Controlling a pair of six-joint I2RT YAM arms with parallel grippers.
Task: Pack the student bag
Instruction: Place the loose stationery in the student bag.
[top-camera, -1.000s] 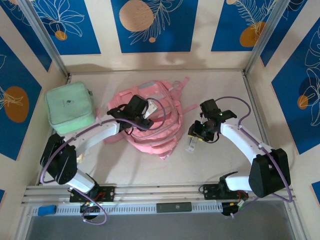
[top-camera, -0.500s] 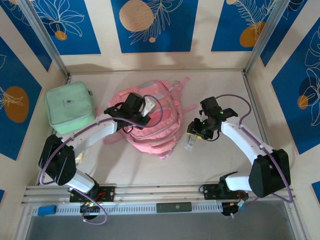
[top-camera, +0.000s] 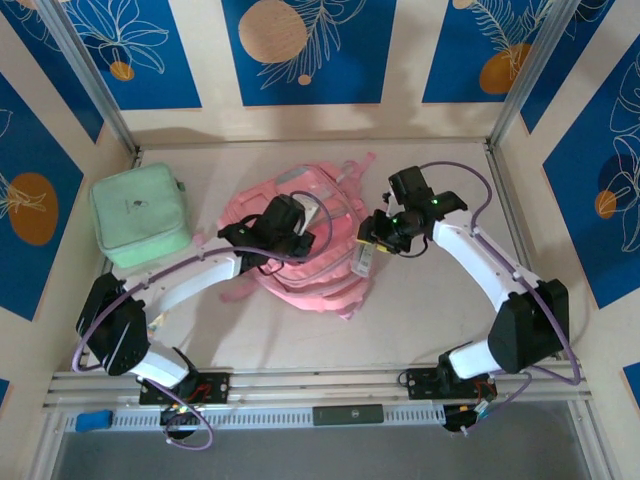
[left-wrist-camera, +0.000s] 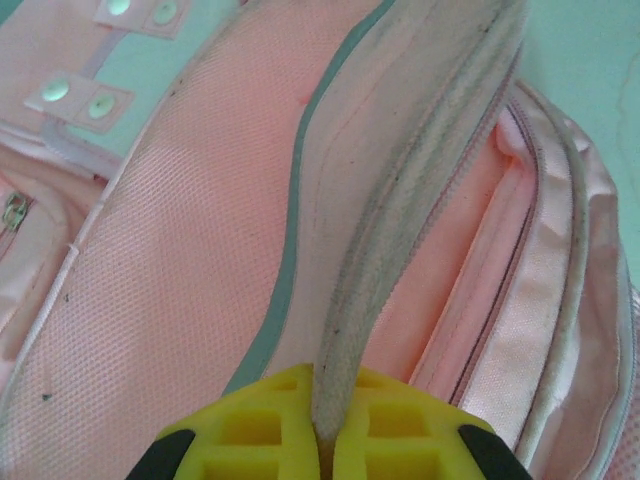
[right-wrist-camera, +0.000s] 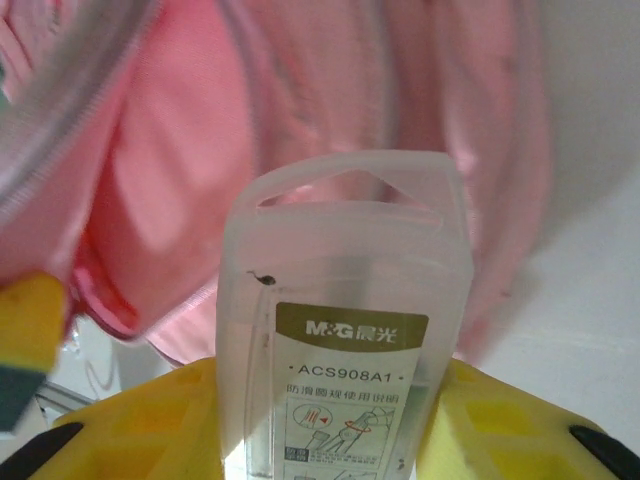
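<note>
Pink fabric student bag (top-camera: 330, 275) lying mid-tabletop (top-camera: 430, 320). The left end effector (left-wrist-camera: 322, 440) is clenched on its zip-edged flap (left-wrist-camera: 420, 170), apparently lifting it to expose the compartment. The right end effector (right-wrist-camera: 330, 440) grips a clear M&G stationery box (right-wrist-camera: 345, 300) at the bag's right edge, presumably for insertion.

The student bag (top-camera: 330, 272) lies mid-table (top-camera: 430, 320), with the zip case (top-camera: 140, 222) well apart to its left, near the left wall. The left gripper (top-camera: 300, 228) sits on top of the bag, clamped on its zip edge (left-wrist-camera: 400, 210) — the right gripper (top-camera: 372, 245) holds a stationery pack (top-camera: 363, 262) at the bag's right edge.
</note>
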